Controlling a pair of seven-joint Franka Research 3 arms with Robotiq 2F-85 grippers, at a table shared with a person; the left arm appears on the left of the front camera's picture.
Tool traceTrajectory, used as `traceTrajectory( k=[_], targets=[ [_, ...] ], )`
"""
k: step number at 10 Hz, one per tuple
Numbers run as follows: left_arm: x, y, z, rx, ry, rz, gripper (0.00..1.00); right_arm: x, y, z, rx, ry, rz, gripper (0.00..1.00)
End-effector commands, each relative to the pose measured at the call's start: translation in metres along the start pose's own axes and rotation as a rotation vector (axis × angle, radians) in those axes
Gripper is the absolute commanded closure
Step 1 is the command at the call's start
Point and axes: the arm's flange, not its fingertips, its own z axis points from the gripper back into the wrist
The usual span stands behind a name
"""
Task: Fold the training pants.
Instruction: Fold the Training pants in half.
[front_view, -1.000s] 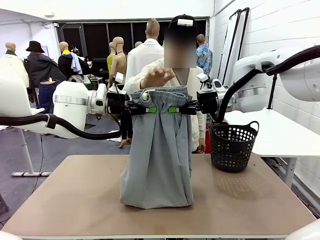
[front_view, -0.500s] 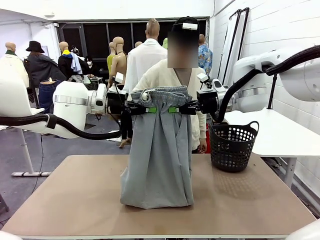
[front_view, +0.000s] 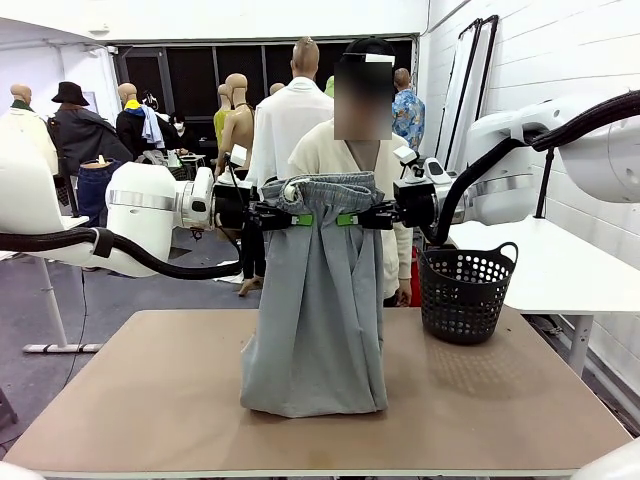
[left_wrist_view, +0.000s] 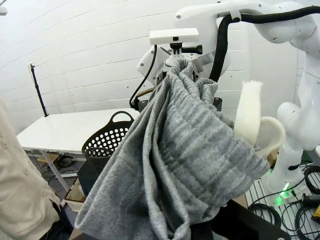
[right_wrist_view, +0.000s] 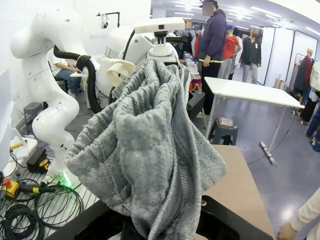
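Note:
The light grey training pants (front_view: 318, 310) hang lengthwise in front of me, their lower end bunched on the brown table (front_view: 140, 400). My left gripper (front_view: 301, 219) is shut on the left side of the gathered waistband, and my right gripper (front_view: 348, 218) is shut on the right side, a hand's width away at the same height. The left wrist view has the bunched waistband (left_wrist_view: 185, 165) covering the fingers, with a white drawstring end (left_wrist_view: 250, 112) sticking out. Grey cloth (right_wrist_view: 150, 145) likewise covers the fingers in the right wrist view.
A person in a cream cardigan (front_view: 325, 150) stands right behind the held pants at the table's far edge. A black perforated basket (front_view: 465, 292) sits on the table's far right corner. A white side table (front_view: 565, 265) stands beyond it.
The person's hand, raised by the waistband a second ago, has dropped out of sight behind the pants. Both arms and the pants hold still.

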Motion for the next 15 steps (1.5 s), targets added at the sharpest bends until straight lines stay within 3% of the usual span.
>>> traceTrajectory(
  k=[1,15],
  targets=[
    [0.002,-0.0047,0.0017,-0.003,-0.03,0.009,1.0,0.0028,0.0029,-0.001,0.001,-0.025,-0.003,1.0],
    [0.002,-0.0047,0.0017,-0.003,-0.03,0.009,1.0,0.0028,0.0029,-0.001,0.001,-0.025,-0.003,1.0]
  ],
)
